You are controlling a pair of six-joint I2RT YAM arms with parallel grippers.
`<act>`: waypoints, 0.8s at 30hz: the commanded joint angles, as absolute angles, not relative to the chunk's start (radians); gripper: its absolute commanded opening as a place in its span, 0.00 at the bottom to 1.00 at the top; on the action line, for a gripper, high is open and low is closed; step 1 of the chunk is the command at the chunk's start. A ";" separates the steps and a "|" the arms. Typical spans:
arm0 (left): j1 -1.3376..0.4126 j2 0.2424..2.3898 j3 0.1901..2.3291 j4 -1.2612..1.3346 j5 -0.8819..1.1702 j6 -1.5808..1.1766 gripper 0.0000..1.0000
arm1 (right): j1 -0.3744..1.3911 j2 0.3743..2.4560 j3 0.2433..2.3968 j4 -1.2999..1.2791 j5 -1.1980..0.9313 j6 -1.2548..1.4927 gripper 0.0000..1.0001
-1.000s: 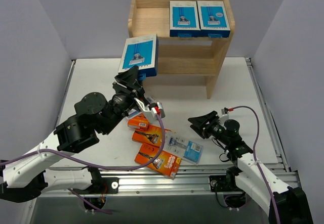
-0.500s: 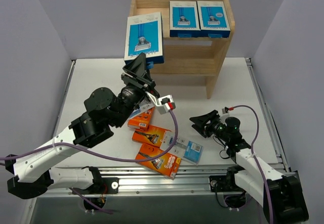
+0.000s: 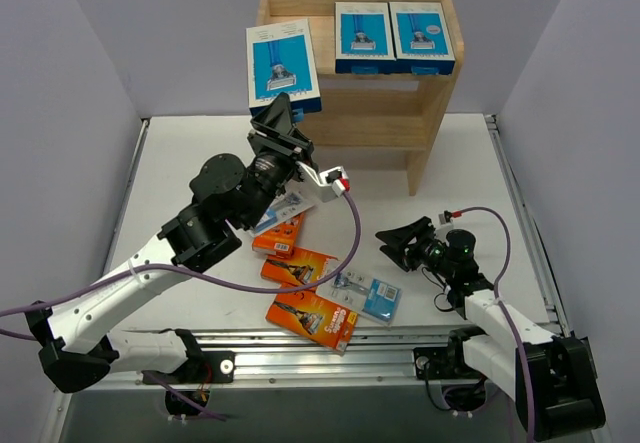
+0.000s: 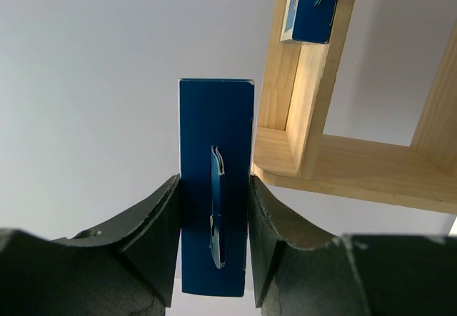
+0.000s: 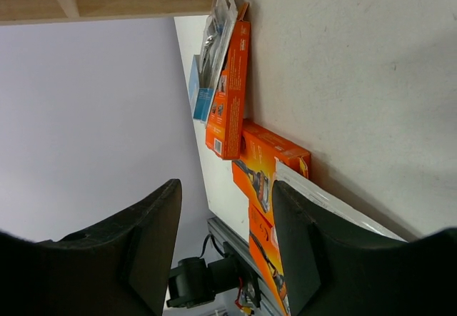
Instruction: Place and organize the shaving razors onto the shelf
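- Left gripper is clamped on a blue box, pinching its near end
- The box is held flat with its printed razor face toward the top camera
- In the left wrist view, the box's narrow edge sits squeezed between both pads
- The held box is raised well off the table, at 9 o'clock of the shelf top tier
- It is just beside the shelf's left side panel; I cannot tell whether it touches
- The shelf stands at 12 o'clock on the table, close to the back wall
- Two more blue packs lie flat side by side on the top tier: a centre box and a right box; they touch each other
- Right gripper hangs low at 4 o'clock of the table, jaws apart with nothing between them, tips aimed toward 9 o'clock
- The remaining razors lie in a loose cluster at 6 o'clock of the table, between the two arms
- The cluster has three orange boxes in a rough column, the nearest one close to the table's front edge
- A blister card with a blue label lies at 3 o'clock of the orange boxes, nearest the right gripper
- A second card lies at 12 o'clock of the cluster, partly hidden under the left wrist
- The right wrist view shows the orange boxes and a card beyond its spread fingers
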State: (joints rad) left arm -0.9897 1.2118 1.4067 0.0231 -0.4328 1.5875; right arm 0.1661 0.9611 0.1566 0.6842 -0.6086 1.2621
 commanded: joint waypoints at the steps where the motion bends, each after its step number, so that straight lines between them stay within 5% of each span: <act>1: -0.962 1.222 1.425 0.146 -0.391 1.578 0.02 | 0.153 0.989 0.176 0.756 -0.649 1.238 0.49; 24: -0.890 1.328 1.473 0.100 -0.281 1.526 0.02 | 0.120 1.094 0.173 0.854 -0.683 1.230 0.49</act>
State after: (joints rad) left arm -0.9001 1.3197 1.4261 0.0834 -0.3328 1.5734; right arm 0.1322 1.0904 0.1566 0.7910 -0.6460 1.2514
